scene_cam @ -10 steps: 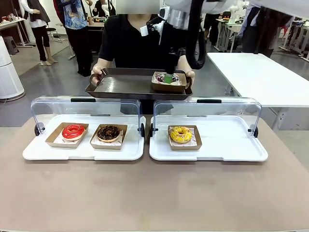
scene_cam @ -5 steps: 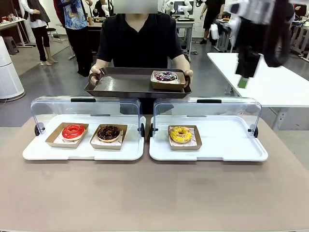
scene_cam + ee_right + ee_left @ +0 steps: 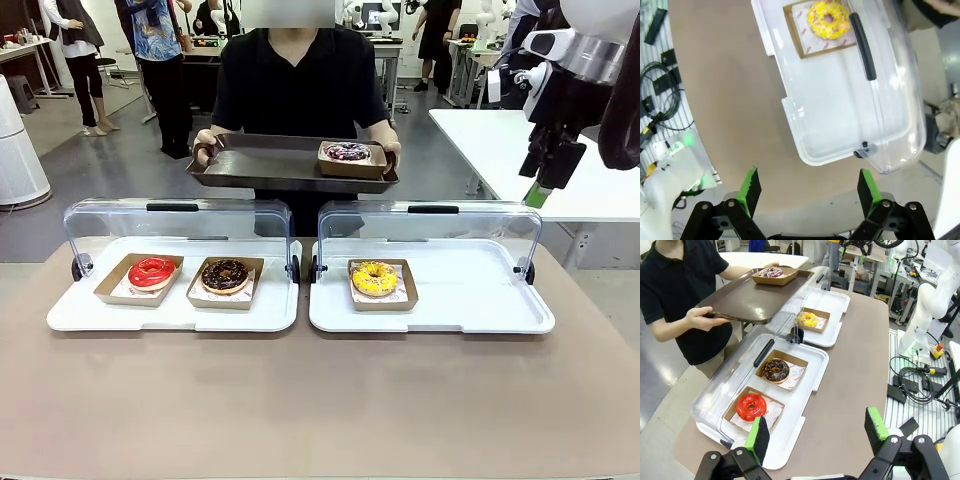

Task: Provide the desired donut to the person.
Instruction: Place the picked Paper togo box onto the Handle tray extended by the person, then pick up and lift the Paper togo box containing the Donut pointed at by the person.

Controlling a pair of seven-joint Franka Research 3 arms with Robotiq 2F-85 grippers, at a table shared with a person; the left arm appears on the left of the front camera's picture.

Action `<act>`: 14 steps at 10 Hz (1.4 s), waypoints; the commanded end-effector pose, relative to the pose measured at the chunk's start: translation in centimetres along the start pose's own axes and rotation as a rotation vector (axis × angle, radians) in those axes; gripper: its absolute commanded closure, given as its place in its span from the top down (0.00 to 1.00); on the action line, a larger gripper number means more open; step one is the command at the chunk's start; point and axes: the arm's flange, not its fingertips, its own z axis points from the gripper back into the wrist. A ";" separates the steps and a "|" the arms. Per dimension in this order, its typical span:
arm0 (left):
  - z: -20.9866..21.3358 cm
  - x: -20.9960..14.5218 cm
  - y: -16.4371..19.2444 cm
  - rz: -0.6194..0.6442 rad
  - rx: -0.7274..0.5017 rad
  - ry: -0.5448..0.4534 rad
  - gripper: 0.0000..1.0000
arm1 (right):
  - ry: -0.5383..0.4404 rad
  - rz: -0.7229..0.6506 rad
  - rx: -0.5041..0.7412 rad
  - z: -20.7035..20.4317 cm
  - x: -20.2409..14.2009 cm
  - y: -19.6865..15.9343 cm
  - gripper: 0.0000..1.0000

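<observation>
Delivery state. The sprinkled donut (image 3: pixel 347 152) sits in a shallow card boat (image 3: pixel 352 168) at the right end of the brown tray (image 3: pixel 265 168), which the person (image 3: pixel 300 80) holds by both handles beyond the display cases. The right gripper (image 3: pixel 541 186) hangs high at the right, well apart from the tray. Its 2 fingers are spread with nothing between them, as the right wrist view confirms. The left gripper (image 3: pixel 816 431) is likewise spread and empty, above the near table edge. 3 donuts remain in the cases: red (image 3: pixel 152 271), chocolate (image 3: pixel 224 274) and yellow (image 3: pixel 375 278). Judged handling: light, soft, with a sticky, easily marred topping. Any grasp belongs on the stiff card rim, never on the glaze.
</observation>
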 end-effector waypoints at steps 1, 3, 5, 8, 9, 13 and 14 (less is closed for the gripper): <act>0.1 0.0 -0.1 -0.010 -0.003 -0.010 1.00 | 0.019 -0.004 0.014 -0.4 0.0 -0.3 1.00; 0.1 0.0 -0.1 -0.010 -0.003 -0.010 1.00 | 0.019 -0.004 0.014 -0.4 0.0 -0.3 1.00; 0.1 0.0 -0.1 -0.010 -0.003 -0.010 1.00 | 0.019 -0.004 0.014 -0.4 0.0 -0.3 1.00; 0.1 0.0 -0.1 -0.010 -0.003 -0.010 1.00 | 0.019 -0.004 0.014 -0.4 0.0 -0.3 1.00; 0.1 0.0 -0.1 -0.010 -0.003 -0.010 1.00 | 0.019 -0.004 0.014 -0.4 0.0 -0.3 1.00; 0.1 0.0 -0.1 -0.010 -0.003 -0.010 1.00 | 0.019 -0.004 0.014 -0.4 0.0 -0.3 1.00; 0.1 0.0 -0.1 -0.010 -0.003 -0.010 1.00 | 0.007 -0.001 0.010 -0.5 0.0 -0.2 1.00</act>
